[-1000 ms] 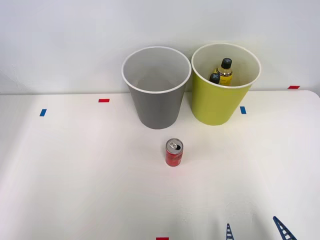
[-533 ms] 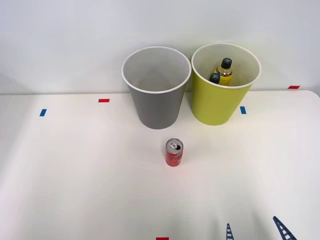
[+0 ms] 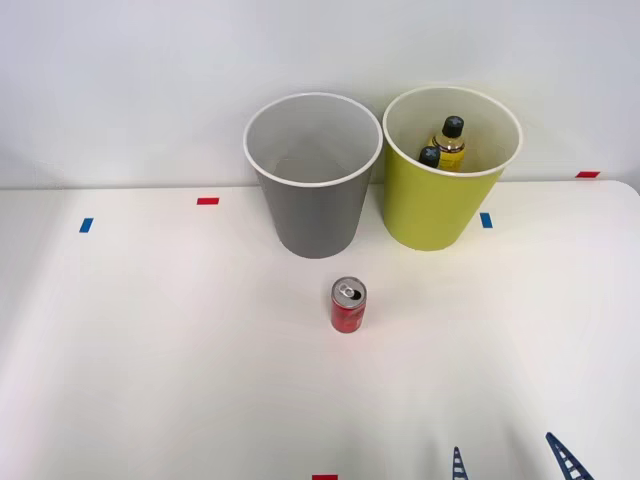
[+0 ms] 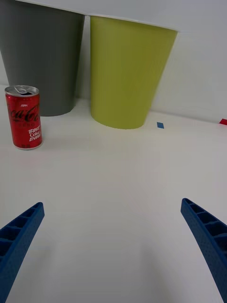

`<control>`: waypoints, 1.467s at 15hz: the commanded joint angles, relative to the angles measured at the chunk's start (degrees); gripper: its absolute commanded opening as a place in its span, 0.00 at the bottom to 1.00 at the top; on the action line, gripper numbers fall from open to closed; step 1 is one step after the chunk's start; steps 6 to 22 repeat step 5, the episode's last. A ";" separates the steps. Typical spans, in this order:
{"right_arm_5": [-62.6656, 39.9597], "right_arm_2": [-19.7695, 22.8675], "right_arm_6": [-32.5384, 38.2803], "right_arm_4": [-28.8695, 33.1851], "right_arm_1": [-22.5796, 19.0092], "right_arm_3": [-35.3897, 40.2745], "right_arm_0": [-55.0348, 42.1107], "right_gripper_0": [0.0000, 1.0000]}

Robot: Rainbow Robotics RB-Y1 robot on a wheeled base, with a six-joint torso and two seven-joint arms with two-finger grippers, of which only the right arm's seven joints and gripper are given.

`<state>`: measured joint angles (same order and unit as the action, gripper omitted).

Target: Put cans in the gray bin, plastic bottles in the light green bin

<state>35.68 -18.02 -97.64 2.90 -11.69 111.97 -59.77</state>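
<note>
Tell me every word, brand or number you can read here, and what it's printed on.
"Coca-Cola", in black script on the side of the red can, seen from the wrist view.
Small white lettering below that script: "BEST Coke EVER"; above it: too blurred to read with confidence.
Gray bin, light green bin, bottles and the colored tape marks: no readable text.

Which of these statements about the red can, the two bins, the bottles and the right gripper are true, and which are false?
1. The red can stands upright on the table. True.
2. The red can is inside the gray bin. False: it stands on the table in front of that bin.
3. Two black-capped bottles are in the light green bin. True.
4. The right gripper is shut on the can. False: its fingers are spread open and hold nothing.
5. The two bins stand side by side. True.
</note>
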 commanded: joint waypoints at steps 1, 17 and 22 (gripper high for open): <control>0.00 0.00 0.00 0.00 0.00 0.00 0.00 1.00; 0.00 0.00 0.00 0.00 0.00 0.00 0.00 1.00; 0.00 0.00 0.00 0.00 0.00 0.00 0.00 1.00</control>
